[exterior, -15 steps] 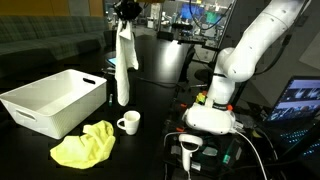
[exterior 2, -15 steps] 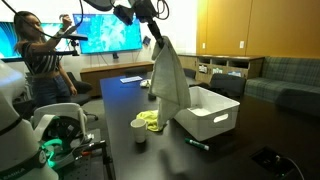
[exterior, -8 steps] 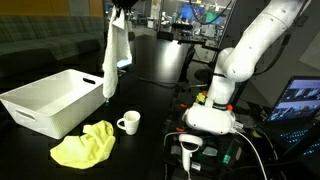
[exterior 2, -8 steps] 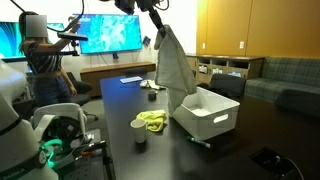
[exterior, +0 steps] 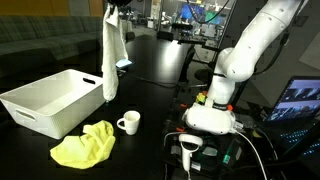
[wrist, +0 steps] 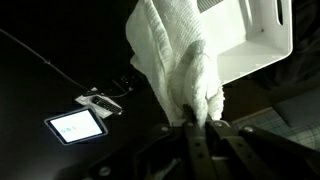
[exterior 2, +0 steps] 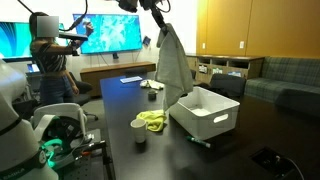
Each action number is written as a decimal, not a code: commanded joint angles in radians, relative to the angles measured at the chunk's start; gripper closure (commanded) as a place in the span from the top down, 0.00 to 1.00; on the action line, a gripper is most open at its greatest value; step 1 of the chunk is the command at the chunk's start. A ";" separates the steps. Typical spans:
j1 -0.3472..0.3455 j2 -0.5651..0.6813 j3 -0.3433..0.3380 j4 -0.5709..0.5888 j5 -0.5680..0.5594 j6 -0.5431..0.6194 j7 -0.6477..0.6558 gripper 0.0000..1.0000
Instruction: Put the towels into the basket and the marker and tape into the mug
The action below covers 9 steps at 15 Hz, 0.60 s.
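Cloth is hanging limp from the gripper (wrist: pixel 195 128), whose fingers are pinching a bunched corner of the white towel (exterior: pixel 112 55) near the top of the frame in both exterior views. Its loose end is dangling beside the right-hand rim of the white basket (exterior: pixel 75 108); whether it is hanging fully over the opening, I cannot tell. I am judging it light, soft and floppy, so it is likely going to crumple down or drape over the rim when let go. The yellow towel (exterior: pixel 85 146) is lying crumpled at lower left, just beside the mug (exterior: pixel 128 123), and a raised fold near its middle is looking like the best place to pinch
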 commanded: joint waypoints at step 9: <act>-0.024 0.248 0.012 0.316 0.047 -0.049 0.043 0.02</act>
